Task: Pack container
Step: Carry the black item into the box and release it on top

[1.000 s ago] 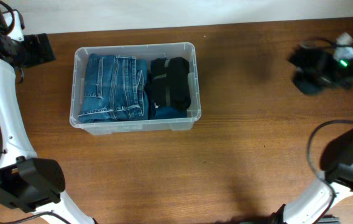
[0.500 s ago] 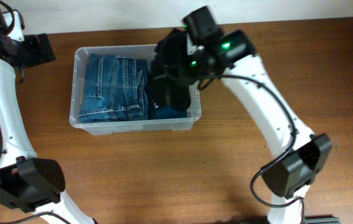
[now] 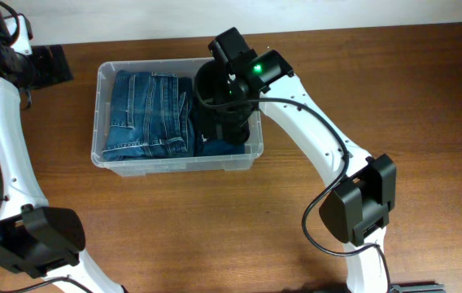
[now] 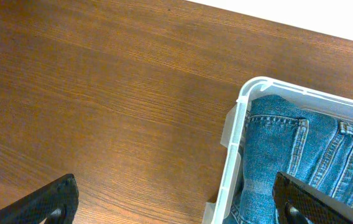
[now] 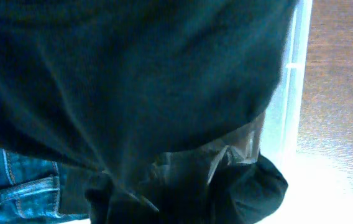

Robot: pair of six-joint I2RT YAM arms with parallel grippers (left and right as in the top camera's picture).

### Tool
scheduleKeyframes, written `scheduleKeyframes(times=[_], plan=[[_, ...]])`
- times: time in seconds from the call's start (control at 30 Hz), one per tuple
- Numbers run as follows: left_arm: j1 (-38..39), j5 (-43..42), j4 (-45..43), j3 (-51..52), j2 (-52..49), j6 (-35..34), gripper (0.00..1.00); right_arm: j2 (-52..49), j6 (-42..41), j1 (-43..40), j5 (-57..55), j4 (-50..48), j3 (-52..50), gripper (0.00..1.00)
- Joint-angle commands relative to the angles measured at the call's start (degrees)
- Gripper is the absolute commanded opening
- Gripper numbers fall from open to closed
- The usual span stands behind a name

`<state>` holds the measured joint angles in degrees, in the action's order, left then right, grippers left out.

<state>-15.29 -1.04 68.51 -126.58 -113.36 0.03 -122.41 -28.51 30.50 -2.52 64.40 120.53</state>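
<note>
- Right wrist view is filling with the dark folded garment (image 5: 133, 74), which is lying directly beneath the right gripper (image 3: 221, 96). Its fingers are not showing against the cloth, so I cannot tell how far they are parted or whether they are gripping anything.
- Just beside that gripper, the wall of the container (image 5: 290, 93) is running past, and the gripper is hanging inside the rim at this end.
- Beyond the garment, the jeans (image 3: 150, 114) are filling the far end. The container's long axis is stretching away from this gripper toward the other arm.
- Farthest off, the left gripper (image 4: 179, 202) is hovering over the bench (image 4: 102, 93) outside the container's far corner, fingers spread wide and empty. By my judgement the right arm is sitting nearer for packing.
</note>
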Motion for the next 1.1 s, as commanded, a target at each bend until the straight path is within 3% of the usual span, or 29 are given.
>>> scheduleKeyframes(times=[0.0, 0.07, 0.27, 0.53, 0.73, 0.8, 0.87, 0.97, 1.07], plan=[[-0.3, 0.4, 0.1, 0.2, -0.2, 0.9, 0.99, -0.1, -0.3, 1.4, 2.9, -0.2, 0.5, 0.34], [-0.3, 0.4, 0.1, 0.2, -0.2, 0.9, 0.99, -0.1, -0.2, 1.9, 3.0, -0.1, 0.5, 0.45], [-0.3, 0.4, 0.0, 0.2, -0.2, 0.9, 0.99, -0.1, 6.0, 2.5, 4.3, -1.3, 0.6, 0.53], [-0.3, 0.4, 0.0, 0.2, -0.2, 0.9, 0.99, 0.0, 12.3, 2.5, 4.2, -7.8, 3.5, 0.88], [-0.3, 0.4, 0.0, 0.2, -0.2, 0.9, 0.99, -0.2, 16.6, 2.4, 0.0, -13.0, 3.5, 0.89], [-0.3, 0.4, 0.0, 0.2, -0.2, 0.9, 0.99, -0.6, 16.8, 2.4, -1.7, -14.1, 3.4, 0.83], [-0.3, 0.4, 0.0, 0.2, -0.2, 0.9, 0.99, -1.8, 16.7, 2.4, -3.5, -14.7, 3.4, 0.57], [-0.3, 0.4, 0.0, 0.2, -0.2, 0.9, 1.0, -5.8, 16.5, 2.3, -4.2, -14.2, 3.4, 0.04], [-0.3, 0.4, 0.0, 0.2, -0.2, 0.9, 0.99, -9.1, 13.5, 2.1, -4.2, -11.3, 3.4, 0.04]])
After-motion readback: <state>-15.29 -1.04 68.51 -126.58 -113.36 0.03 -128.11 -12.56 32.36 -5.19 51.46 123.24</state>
